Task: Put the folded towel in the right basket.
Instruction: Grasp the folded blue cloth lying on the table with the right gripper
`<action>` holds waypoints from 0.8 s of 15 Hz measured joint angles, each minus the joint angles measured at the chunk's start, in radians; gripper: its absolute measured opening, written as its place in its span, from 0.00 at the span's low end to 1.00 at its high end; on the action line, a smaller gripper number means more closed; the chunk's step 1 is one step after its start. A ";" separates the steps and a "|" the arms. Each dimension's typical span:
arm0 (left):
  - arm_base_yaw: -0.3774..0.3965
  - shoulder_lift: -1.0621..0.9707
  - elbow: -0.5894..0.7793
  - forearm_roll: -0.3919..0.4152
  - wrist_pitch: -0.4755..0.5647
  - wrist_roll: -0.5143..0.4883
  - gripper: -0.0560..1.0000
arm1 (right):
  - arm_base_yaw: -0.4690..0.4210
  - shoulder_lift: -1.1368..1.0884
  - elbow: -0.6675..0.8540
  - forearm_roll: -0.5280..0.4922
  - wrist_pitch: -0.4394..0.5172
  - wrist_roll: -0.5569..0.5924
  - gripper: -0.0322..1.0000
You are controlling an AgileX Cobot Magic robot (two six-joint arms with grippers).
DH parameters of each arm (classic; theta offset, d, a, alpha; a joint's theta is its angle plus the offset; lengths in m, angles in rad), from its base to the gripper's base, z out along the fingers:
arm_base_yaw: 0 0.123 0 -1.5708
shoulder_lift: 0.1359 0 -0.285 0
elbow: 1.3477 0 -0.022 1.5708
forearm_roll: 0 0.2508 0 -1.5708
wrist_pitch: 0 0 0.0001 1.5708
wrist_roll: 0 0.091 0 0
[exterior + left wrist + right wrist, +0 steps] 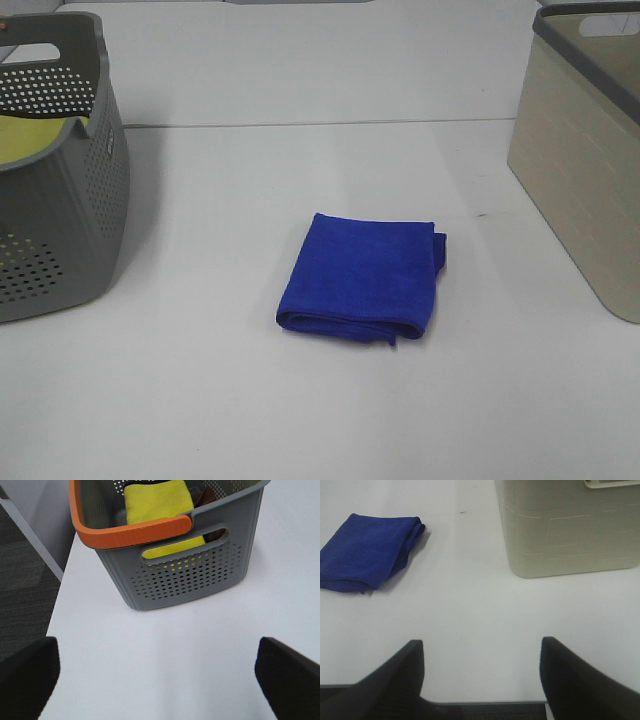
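A folded blue towel (362,277) lies flat on the white table (300,180) near its middle; it also shows in the right wrist view (365,550). The right basket (590,160) is beige with a grey rim, at the table's right edge, also in the right wrist view (570,530). Neither gripper shows in the high view. My left gripper (157,680) is open and empty above the table by the grey basket. My right gripper (480,675) is open and empty near the table's front edge, apart from the towel.
A grey perforated basket (60,170) with an orange handle stands at the left and holds a yellow cloth (160,510); it also shows in the left wrist view (185,575). Dark floor (20,570) lies beyond the table's left edge.
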 joint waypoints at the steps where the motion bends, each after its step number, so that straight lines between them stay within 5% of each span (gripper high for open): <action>1: 0.000 0.000 0.000 0.000 0.000 0.000 0.99 | 0.000 0.000 0.000 0.000 0.000 0.000 0.67; 12: 0.000 0.000 0.000 0.000 0.000 0.000 0.99 | 0.000 0.000 0.000 0.000 0.000 0.000 0.67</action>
